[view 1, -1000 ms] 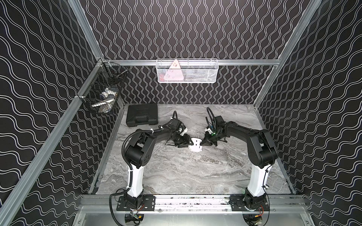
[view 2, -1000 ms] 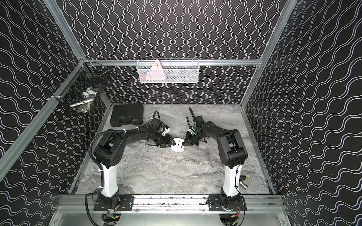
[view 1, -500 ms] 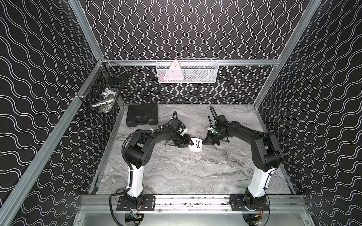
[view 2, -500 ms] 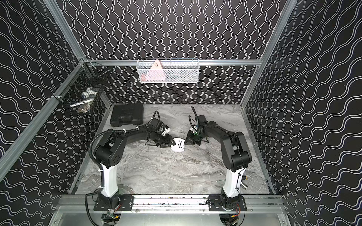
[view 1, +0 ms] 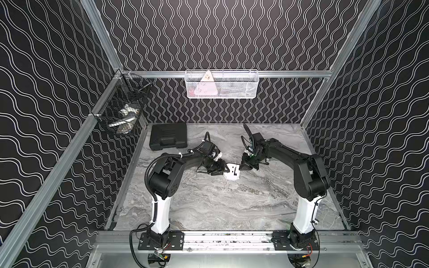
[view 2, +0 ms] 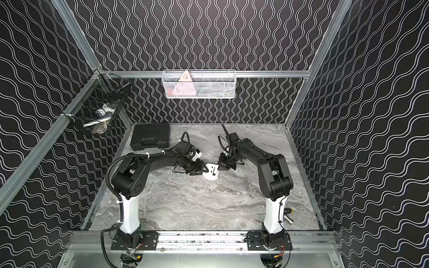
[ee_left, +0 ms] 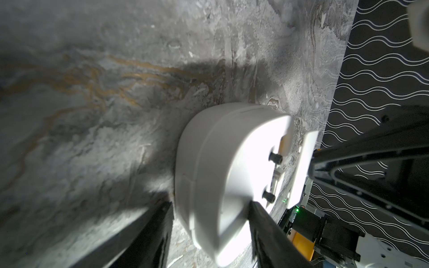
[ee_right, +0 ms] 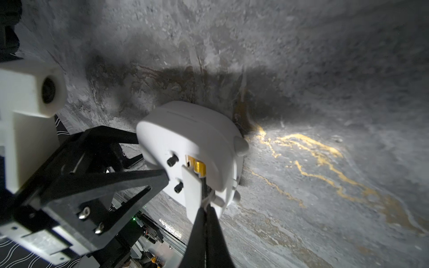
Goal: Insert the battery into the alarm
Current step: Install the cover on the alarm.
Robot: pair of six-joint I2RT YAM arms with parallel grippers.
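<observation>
Just below centre in both top views, the alarm (view 1: 232, 172) (view 2: 211, 172): a small white rounded-square clock, tilted, white back turned upward, low on the grey marbled table (view 1: 220, 204). Extended in from the left of the frame, the left gripper (view 1: 223, 169), pinching the alarm. In the left wrist view, black fingers (ee_left: 153, 232) pressed on opposite faces of the white body.

Extended in from the right, the right gripper (view 1: 242, 166), jaws pressed together into one narrow tip. Low and centre in the right wrist view, the right gripper (ee_right: 206, 207) tip-first against the alarm's back at one end of the battery slot. Inside the slot, the battery (ee_right: 200, 167): gold end and a strip of black body visible beside a white cover flap (ee_right: 191, 195), swung open. Two small black knobs (ee_right: 172, 160) just beside the slot.

At the upper left of the table, a closed black case (view 1: 168, 139). On the back wall, a white wire basket (view 1: 241, 88) with a pink-white triangle (view 1: 205, 87) inside, its markings too small to read. On the left wall, a black wire basket (view 1: 137, 97), contents unclear. Any print on alarm or battery too blurred to read.
</observation>
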